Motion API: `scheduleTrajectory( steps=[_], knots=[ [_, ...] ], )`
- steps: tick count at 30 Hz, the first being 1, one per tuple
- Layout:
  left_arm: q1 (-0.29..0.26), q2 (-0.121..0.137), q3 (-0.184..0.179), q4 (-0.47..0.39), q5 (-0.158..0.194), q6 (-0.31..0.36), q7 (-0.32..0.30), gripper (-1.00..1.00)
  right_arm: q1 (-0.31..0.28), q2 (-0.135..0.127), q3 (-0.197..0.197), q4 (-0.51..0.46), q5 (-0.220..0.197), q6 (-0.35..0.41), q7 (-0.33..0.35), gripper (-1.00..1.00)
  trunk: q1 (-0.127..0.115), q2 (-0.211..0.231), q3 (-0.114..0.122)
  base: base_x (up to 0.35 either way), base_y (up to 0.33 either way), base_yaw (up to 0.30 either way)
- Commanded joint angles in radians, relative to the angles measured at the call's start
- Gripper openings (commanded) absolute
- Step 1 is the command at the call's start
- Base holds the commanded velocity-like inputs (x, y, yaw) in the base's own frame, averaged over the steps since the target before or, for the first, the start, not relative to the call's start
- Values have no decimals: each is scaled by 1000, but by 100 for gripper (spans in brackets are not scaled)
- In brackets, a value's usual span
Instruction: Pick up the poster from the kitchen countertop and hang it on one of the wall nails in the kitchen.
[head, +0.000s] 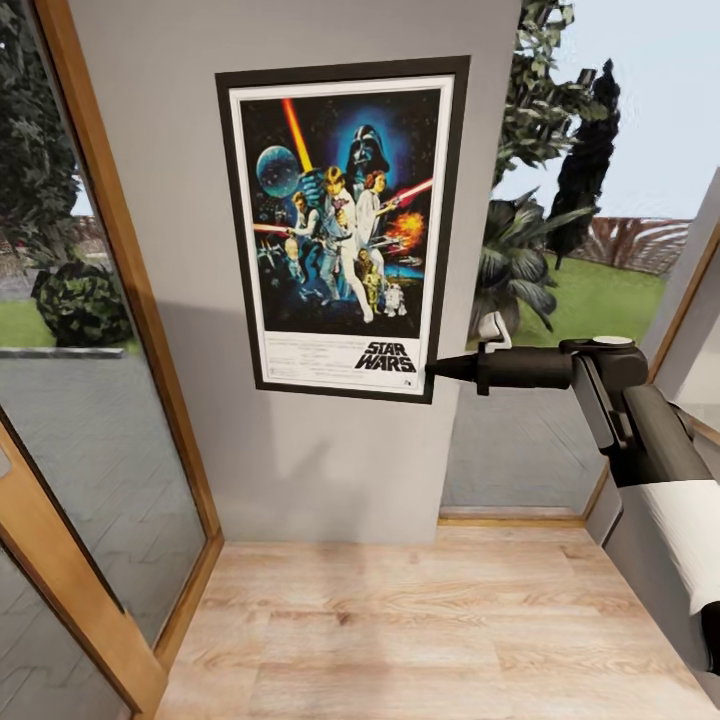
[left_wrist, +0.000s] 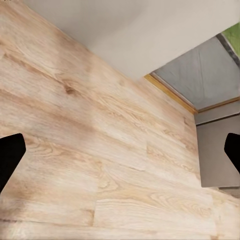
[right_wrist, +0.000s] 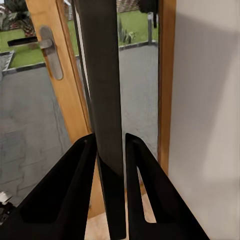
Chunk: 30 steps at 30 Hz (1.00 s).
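The Star Wars poster is held upright in the air, clear of the pale grey wall between two glazed openings. At its lower right corner my right gripper reaches in from the right and is shut on the black frame. In the right wrist view the frame's dark edge runs between the two black fingers of the right gripper. My left gripper is open, facing bare wooden floor, its fingertips far apart. No nail can be made out, and the countertop is out of view.
A wood-framed glass door with a metal handle flanks the wall strip on the left. A window onto the garden is on the right. Light plank floor lies below, with a grey panel near the window.
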Motion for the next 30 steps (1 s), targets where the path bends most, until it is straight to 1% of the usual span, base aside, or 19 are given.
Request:
scheduleTrajectory(
  steps=[1, 7, 30],
  knots=[
    [-1, 0, 8, 1, -8, -6, -3, 100, -1, -1, 2, 0, -7, 9, 0, -100, 1, -2, -2, 142, 5, 0],
    [-1, 1, 8, 1, -8, -6, -2, 100, -1, -1, 2, 0, -7, 8, 2, -100, 1, -2, -2, 261, 2, 0],
    [-1, 1, 8, 0, -7, -4, -2, 100, -2, -1, 1, -1, -7, 8, 2, -100, 1, -2, -2, 334, 0, 0]
  ],
)
